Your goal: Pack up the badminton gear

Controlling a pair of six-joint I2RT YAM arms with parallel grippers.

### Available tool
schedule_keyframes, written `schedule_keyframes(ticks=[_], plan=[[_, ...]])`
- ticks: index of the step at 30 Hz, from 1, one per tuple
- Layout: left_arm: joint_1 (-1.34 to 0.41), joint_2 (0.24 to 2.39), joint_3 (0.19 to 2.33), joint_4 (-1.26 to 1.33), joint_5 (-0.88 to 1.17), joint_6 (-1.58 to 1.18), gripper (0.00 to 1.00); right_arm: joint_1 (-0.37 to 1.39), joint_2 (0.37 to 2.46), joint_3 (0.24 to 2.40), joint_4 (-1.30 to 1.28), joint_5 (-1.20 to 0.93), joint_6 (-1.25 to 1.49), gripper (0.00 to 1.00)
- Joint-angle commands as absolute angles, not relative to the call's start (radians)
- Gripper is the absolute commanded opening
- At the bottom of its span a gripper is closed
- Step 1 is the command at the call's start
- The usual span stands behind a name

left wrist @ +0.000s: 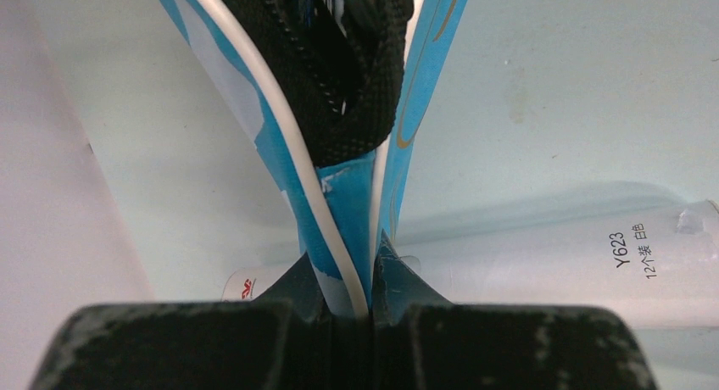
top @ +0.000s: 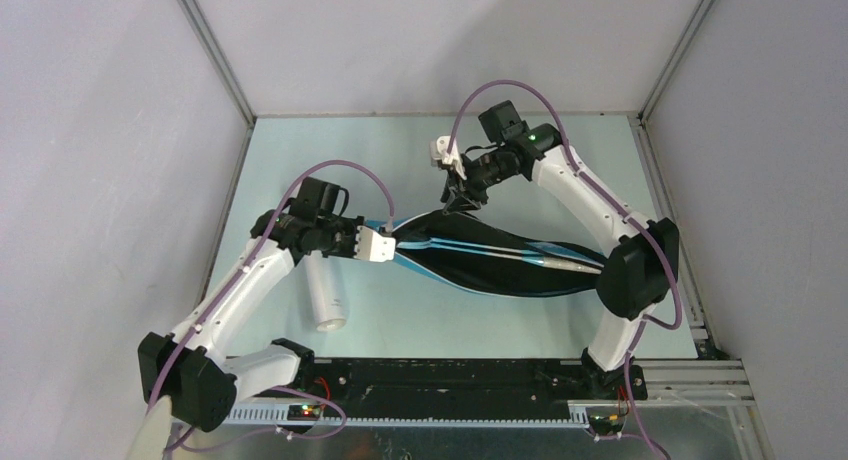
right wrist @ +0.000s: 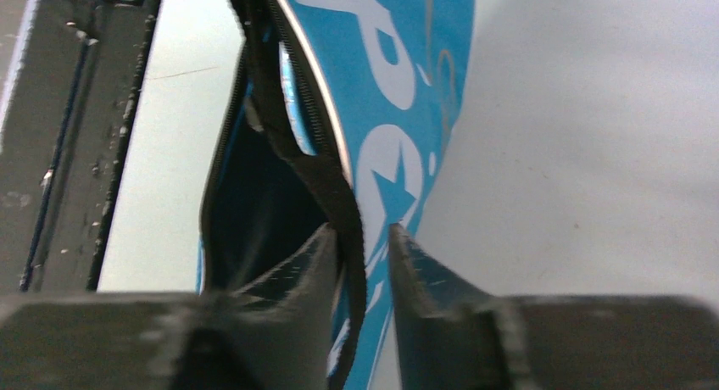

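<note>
The blue racket bag (top: pixel 500 260) lies across the middle of the table, its dark opening facing up. My left gripper (top: pixel 385 244) is shut on the bag's left end, pinching the blue fabric with white piping (left wrist: pixel 343 246) below the black strap (left wrist: pixel 356 93). My right gripper (top: pixel 455 195) is closing on the bag's upper zipper edge (right wrist: pixel 352 229). A white racket handle (top: pixel 570 264) shows inside the opening. The long white tube (top: pixel 325 292) lies under my left arm and also shows in the left wrist view (left wrist: pixel 585 267). No shuttlecocks are in view.
The table (top: pixel 420 150) is walled at the back and on both sides. A black rail (top: pixel 450 375) with the arm bases runs along the near edge. The right arm's elbow (top: pixel 635 270) hangs over the bag's right end.
</note>
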State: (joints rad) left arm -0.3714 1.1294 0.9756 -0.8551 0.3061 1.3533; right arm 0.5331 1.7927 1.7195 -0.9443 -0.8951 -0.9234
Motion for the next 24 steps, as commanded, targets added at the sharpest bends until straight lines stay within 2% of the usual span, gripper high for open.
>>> schedule_keyframes(ticks=[1, 5, 7, 13, 16, 22, 24], plan=[[-0.382, 1.125, 1.012, -0.801, 0.34, 1.347, 0.0, 0.535, 1.801, 1.785, -1.132, -0.975, -1.026, 0.19], [-0.382, 1.133, 1.012, -0.785, 0.333, 1.341, 0.0, 0.543, 1.799, 1.78, -1.164, -0.958, -1.038, 0.03], [-0.382, 1.141, 1.016, -0.776, 0.326, 1.328, 0.0, 0.548, 1.79, 1.782, -1.166, -0.951, -1.033, 0.0], [-0.382, 1.168, 1.039, -0.775, 0.301, 1.292, 0.0, 0.578, 1.722, 1.76, -1.108, -0.877, -0.954, 0.0], [-0.382, 1.185, 1.031, -0.671, 0.239, 1.18, 0.0, 0.601, 1.659, 1.709, -1.013, -0.806, -0.852, 0.0], [-0.382, 1.238, 1.08, -0.606, 0.194, 1.005, 0.0, 0.721, 1.463, 1.498, -0.722, -0.479, -0.505, 0.0], [-0.381, 1.252, 1.091, -0.605, 0.19, 0.988, 0.0, 0.768, 1.405, 1.452, -0.697, -0.371, -0.425, 0.0]])
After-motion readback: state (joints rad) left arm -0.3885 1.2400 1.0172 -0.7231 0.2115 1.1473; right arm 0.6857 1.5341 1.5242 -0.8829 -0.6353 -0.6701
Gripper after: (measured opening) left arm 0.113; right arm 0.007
